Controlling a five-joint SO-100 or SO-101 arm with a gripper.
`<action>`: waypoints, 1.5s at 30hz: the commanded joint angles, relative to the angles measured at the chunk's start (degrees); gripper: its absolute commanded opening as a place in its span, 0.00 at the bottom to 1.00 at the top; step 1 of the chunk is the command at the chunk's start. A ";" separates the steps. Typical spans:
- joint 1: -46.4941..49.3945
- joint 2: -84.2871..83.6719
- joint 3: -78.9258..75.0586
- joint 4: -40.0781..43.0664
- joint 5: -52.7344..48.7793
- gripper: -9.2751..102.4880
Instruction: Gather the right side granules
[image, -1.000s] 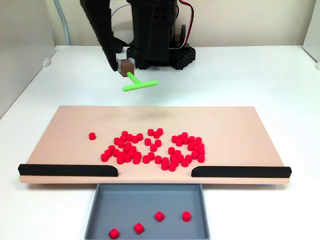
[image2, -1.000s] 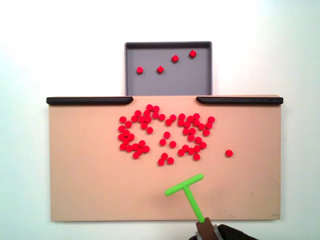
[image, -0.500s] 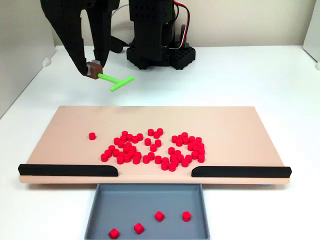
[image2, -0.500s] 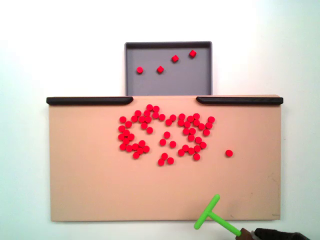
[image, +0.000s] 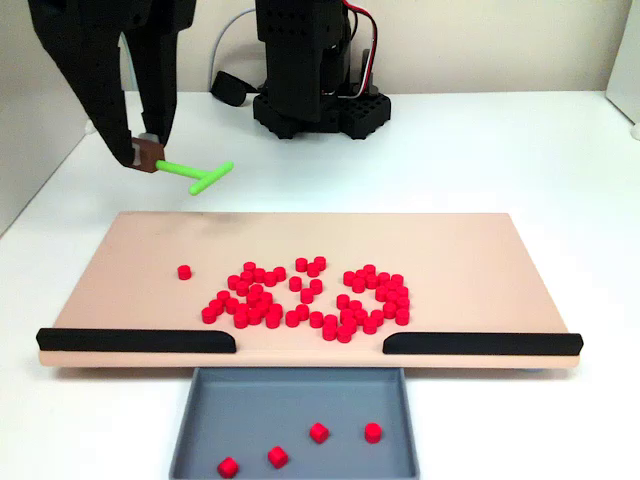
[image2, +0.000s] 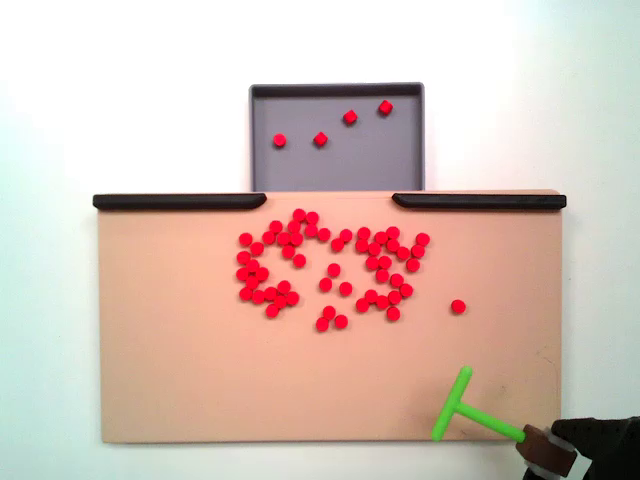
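The gripper is seen closed on the small brown block at the end of the green T-shaped stick, which is held in the air beyond the far left corner of the board in the front fixed view; in the top-down fixed view the stick lies over the board at about 5 o'clock from its centre, with its crossbar turned toward the pellets. The granules are found massed in a loose cluster at the board's middle, toward 12 o'clock in the top-down view, just short of the gap between the two black rails. One stray granule sits apart at about 3 o'clock of the cluster, on the side nearest the stick. Four pellets are already recorded in the grey tray beyond the gap. The task is judged early: the stray piece has not been touched, and the bulk of the cluster remains on the board. No contact between stick and pellets is observed.
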 joint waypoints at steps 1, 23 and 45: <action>0.79 -0.70 -2.29 -1.67 -2.72 0.08; 1.67 -11.25 -10.37 -5.54 -7.03 0.08; 1.23 -15.21 -11.34 -8.61 -7.03 0.08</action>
